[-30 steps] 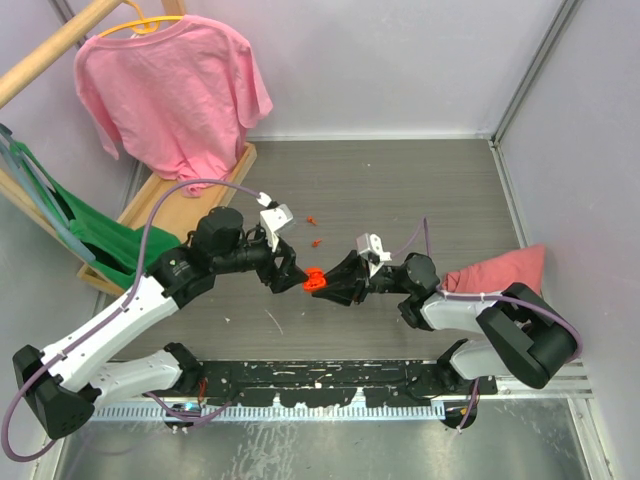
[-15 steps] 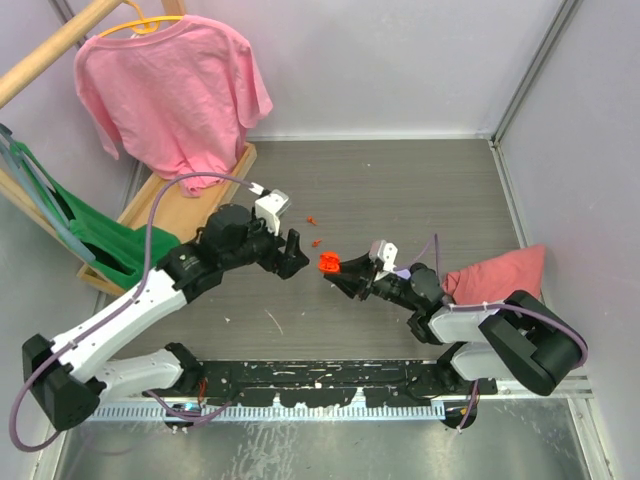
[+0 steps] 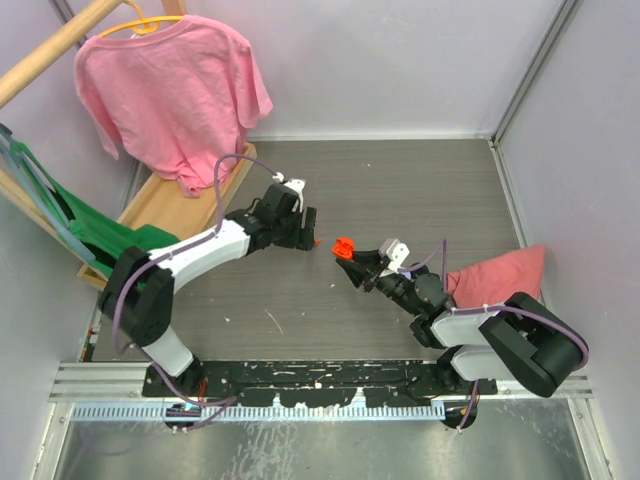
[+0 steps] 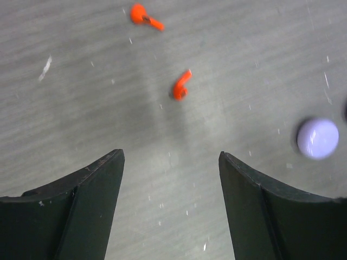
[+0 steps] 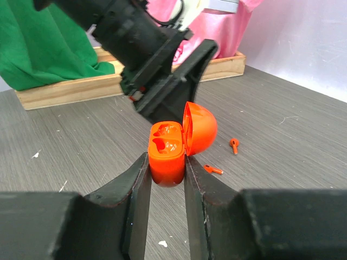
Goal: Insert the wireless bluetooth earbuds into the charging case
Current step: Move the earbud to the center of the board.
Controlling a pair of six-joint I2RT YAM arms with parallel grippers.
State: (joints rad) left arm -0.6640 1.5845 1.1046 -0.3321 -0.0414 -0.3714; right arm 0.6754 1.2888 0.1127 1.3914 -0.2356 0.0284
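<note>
The right tool (image 5: pixel 165 162) squeezes the open, empty charging case (image 5: pixel 174 145). The left tool (image 4: pixel 171 168), open and holding nothing, must drop and pinch the nearer earbud (image 4: pixel 181 86) ahead of it.

Pale lilac walls (image 3: pixel 400 60) are enclosing a grey wood-grain table (image 3: pixel 420 180). At the back left a pink T-shirt (image 3: pixel 170 90) is hanging from a wooden rail (image 3: pixel 45 55) over a wooden base (image 3: pixel 172 203). A green cloth (image 3: pixel 95 235) is draping beside it, and a pink cloth (image 3: pixel 495 270) is lying against the right wall.
</note>
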